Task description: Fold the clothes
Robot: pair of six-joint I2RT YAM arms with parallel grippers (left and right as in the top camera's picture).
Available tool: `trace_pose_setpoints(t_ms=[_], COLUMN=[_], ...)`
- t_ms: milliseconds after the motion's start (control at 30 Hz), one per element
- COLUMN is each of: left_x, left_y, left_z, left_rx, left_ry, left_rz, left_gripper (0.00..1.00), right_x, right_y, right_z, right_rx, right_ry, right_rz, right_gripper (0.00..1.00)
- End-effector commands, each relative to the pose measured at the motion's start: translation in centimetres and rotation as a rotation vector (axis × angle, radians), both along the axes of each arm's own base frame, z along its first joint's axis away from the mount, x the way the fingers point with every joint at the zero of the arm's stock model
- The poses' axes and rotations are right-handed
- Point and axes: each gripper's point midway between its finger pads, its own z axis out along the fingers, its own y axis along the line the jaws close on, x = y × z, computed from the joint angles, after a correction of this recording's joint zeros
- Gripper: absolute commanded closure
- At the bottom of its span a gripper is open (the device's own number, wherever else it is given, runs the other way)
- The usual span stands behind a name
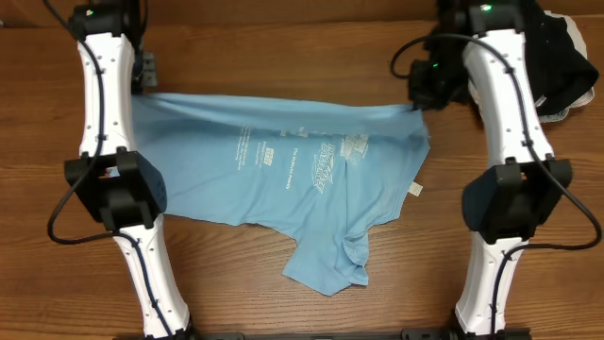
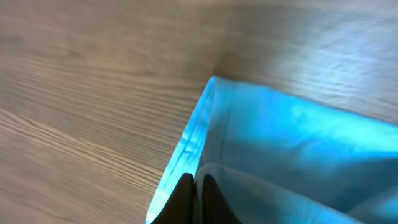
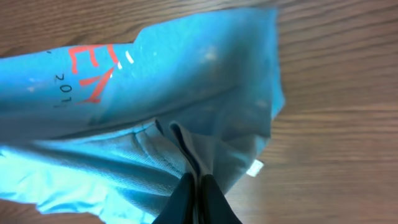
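While the shirt (image 1: 283, 175) is lying spread across the counter (image 1: 283, 57), one flap is reaching toward the near edge | left tool (image 2: 194, 190) is pinching the shirt's hem corner, fingers pressed together | right tool (image 3: 194, 186) is clamping bunched fabric at the opposite far corner

T-shirt (image 1: 283, 179) on the table (image 1: 283, 57)

This looked like a robotics lab bench: a white left robot arm with black joints (image 1: 111, 104) and a right robot arm (image 1: 505, 104) rose from the near edge of a brown wood-grain table (image 1: 245, 293), with looped black cables (image 1: 52, 222). A light sky-blue short-sleeved T-shirt (image 1: 283, 179) lay stretched between them. A heap of dark and pale garments (image 1: 566, 57) sat at the far right corner.
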Motion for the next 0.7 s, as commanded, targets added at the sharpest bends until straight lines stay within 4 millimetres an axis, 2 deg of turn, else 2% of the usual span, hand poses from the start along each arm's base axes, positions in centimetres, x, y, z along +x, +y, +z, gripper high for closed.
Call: trace_pose_setpoints(t_ms=[0,233,267,300,333,367,433,533,567,667], left_x=[-0.8,-2.2,-2.4,-2.6,-2.8,-2.9,-2.7,-2.5,-2.4,-2.1], left_y=[0.2,-1.1,-1.1,-1.2,-1.3,-1.3,-1.4,-1.9,-2.1,-2.5], left_z=[-1.2,-4.0,-4.3,-4.5,-4.7,-4.8,-4.8,-4.8,-4.8,-4.6], left_rx=[-0.047,-0.096,-0.098,-0.101,-0.106,-0.107,-0.111,-0.134,-0.141,-0.151], left_ry=[0.032,0.127,0.139,0.151,0.161,0.165,0.160,0.160,0.157,0.144], left_rz=[-0.016,-0.079,-0.082,-0.092,-0.103,-0.108,-0.113,-0.164,-0.175,-0.187], left_gripper=[0.96,0.96,0.93,0.85,0.60,0.44,0.24,0.04,0.01,0.00], right_x=[-0.7,-4.1,-4.5,-4.7,-4.8,-4.8,-4.6,-4.5,-4.4,-3.9], right_y=[-0.2,-0.6,-0.6,-0.6,-0.6,-0.5,-0.4,-0.2,-0.2,-0.2], right_z=[-0.9,-5.9,-6.3,-6.5,-6.6,-6.6,-6.6,-6.4,-6.2,-5.9], right_rx=[-0.050,-0.070,-0.072,-0.071,-0.069,-0.067,-0.057,-0.046,-0.045,-0.042], right_ry=[0.015,0.186,0.201,0.213,0.216,0.217,0.208,0.201,0.196,0.170], right_rz=[-0.028,-0.047,-0.047,-0.045,-0.043,-0.042,-0.040,-0.040,-0.040,-0.038], right_gripper=[0.96,0.96,0.95,0.88,0.68,0.49,0.36,0.31,0.31,0.31])
